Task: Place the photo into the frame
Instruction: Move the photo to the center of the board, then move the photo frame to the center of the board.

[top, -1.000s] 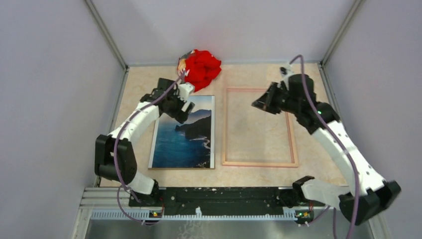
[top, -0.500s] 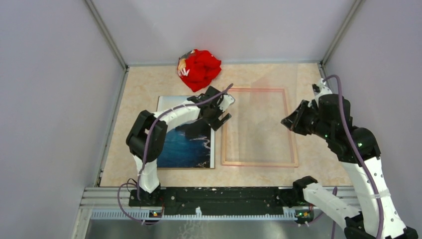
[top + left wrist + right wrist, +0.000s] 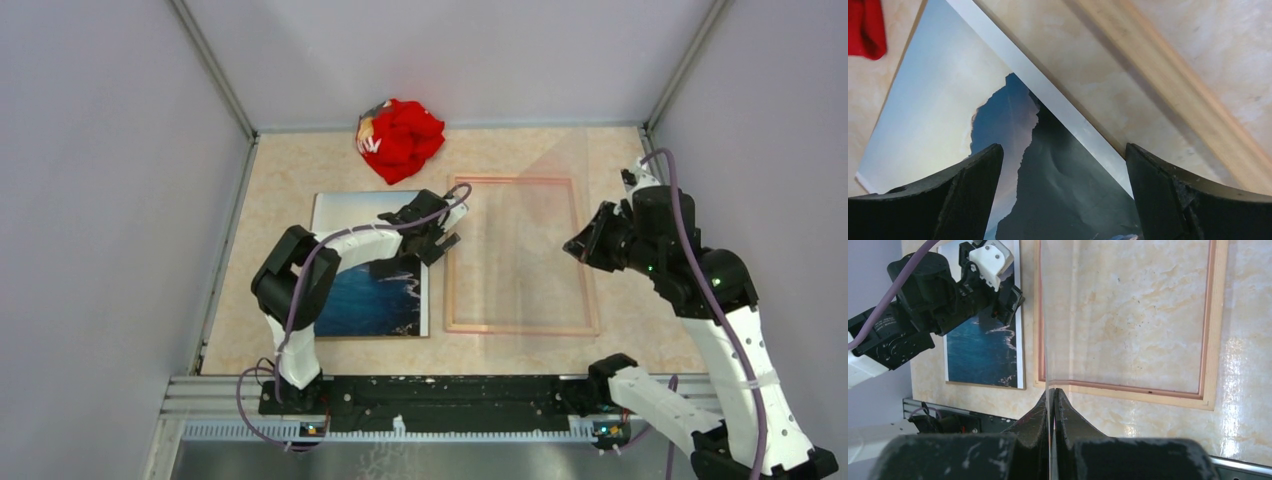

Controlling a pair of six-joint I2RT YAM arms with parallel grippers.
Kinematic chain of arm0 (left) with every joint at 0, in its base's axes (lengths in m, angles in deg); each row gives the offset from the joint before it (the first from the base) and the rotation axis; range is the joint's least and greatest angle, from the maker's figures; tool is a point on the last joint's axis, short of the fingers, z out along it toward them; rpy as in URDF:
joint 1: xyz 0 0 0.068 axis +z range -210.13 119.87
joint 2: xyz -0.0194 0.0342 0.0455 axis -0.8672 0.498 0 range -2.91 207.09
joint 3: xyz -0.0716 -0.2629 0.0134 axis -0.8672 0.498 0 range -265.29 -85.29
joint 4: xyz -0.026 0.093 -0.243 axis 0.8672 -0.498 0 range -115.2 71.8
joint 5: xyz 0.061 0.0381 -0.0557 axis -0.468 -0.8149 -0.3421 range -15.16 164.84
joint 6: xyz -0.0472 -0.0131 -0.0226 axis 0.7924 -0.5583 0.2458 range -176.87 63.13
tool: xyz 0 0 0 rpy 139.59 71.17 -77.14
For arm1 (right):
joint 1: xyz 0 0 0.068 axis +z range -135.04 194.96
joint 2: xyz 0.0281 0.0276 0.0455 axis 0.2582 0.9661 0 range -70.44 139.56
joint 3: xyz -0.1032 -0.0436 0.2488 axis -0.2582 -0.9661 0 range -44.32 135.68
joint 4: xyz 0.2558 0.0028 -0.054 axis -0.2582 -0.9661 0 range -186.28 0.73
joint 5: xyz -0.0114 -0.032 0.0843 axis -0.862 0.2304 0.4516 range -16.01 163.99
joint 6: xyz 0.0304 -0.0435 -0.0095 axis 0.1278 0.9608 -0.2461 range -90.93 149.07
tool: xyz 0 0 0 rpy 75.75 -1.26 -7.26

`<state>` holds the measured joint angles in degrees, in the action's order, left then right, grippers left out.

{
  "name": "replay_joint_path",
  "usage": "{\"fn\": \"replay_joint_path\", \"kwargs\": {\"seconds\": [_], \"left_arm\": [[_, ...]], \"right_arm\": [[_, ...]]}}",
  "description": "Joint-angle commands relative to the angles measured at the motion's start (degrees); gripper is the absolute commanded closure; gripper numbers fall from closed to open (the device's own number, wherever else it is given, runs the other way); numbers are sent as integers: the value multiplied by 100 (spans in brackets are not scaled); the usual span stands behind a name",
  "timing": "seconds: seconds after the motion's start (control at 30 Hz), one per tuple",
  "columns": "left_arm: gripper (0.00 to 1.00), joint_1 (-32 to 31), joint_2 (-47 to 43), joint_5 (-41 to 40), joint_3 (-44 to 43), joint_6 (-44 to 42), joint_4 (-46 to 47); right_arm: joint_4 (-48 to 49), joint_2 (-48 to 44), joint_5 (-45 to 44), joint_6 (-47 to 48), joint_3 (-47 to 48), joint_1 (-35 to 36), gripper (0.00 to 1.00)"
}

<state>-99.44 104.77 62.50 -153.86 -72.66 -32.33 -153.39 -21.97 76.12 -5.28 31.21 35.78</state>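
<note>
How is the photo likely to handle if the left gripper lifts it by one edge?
The photo lies flat on the table and looks thin, so it is probably light but hard to get a finger under. It is large, so if the open left gripper holds it at one edge only, it may well flex or sag.

the photo (image 3: 365, 290) lies flat beside the empty frame (image 3: 590, 290).

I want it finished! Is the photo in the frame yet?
No, the photo lies flat beside the frame, outside it, with a gap between.

left hand (image 3: 1063, 155) spread, right hand (image 3: 1051, 392) pinched
</note>
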Motion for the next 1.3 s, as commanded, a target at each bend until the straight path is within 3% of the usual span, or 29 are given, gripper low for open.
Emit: {"fn": "replay_joint_path", "kwargs": {"seconds": [0.0,0.17,0.27,0.47,0.6,0.73,1.0,1.13,1.27], "left_arm": [[2,429,-157,-563,624,-532,18],[2,993,-421,-481,887,-821,124],[1,1008,-712,-194,796,-844,-7],[2,475,-617,932,-445,23,-1111],[1,412,-97,2295,-1346,708,-1703],[2,395,453,2918,-1932,1176,-1967],[4,300,924,2235,-1934,1529,-1700],[11,284,996,2040,-1822,1570,-1576],[30,300,971,1753,-1651,1493,-1577]], "right_arm": [[391,62,174,107,244,-27,100],[510,123,323,87,231,-25,100],[604,150,415,58,184,-25,100],[651,241,421,49,235,-32,100],[576,255,352,63,261,-28,100],[463,189,274,77,276,-26,100],[295,73,196,63,408,-26,100],[337,38,254,34,308,-26,100],[396,81,328,36,249,-27,100]]}}
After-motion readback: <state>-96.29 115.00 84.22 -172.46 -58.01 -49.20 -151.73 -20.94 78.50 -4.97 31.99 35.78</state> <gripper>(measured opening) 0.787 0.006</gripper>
